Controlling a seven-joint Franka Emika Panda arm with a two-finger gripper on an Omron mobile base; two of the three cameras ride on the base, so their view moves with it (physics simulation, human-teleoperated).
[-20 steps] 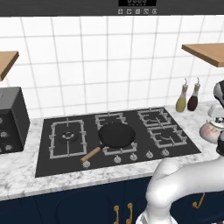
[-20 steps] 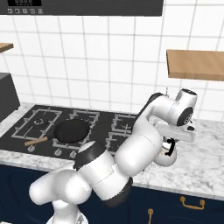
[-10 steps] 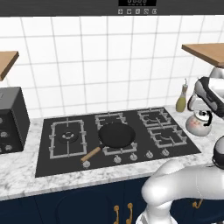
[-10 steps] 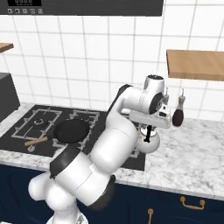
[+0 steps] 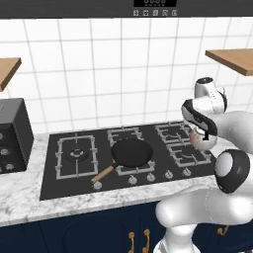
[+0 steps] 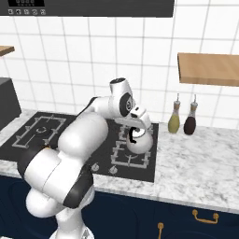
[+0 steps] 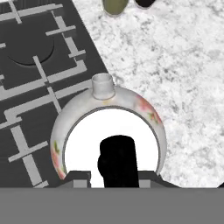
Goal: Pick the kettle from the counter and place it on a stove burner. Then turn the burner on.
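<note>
The gripper (image 6: 136, 134) holds the kettle (image 6: 139, 142) by its thin black handle, and the jaws pinch this handle from two sides. In the hand view the kettle (image 7: 109, 131) is directly under the gripper (image 7: 114, 174); its short spout points away from the hand, and its round body has small red and green marks. The kettle hangs in the air above the right edge of the cooktop (image 6: 105, 154), partly over the black glass and partly over the counter (image 7: 183, 78). In the right base view it is over the front right burner (image 6: 131, 158), but I cannot tell how high it is above the grate. In the left base view the kettle (image 5: 203, 143) is partly hidden behind the hand, near the right burners (image 5: 185, 156). Farther to the left, a dark pan (image 5: 130, 152) with a wooden handle sits on the middle burner. A dark box-like appliance (image 5: 14, 134) stands at the left end of the counter. Behind the kettle, two slim bottles stand near the tiled wall, one olive (image 6: 174, 119) and one dark brown (image 6: 190, 121). A wooden shelf (image 6: 207, 69) is on the wall above them.
</note>
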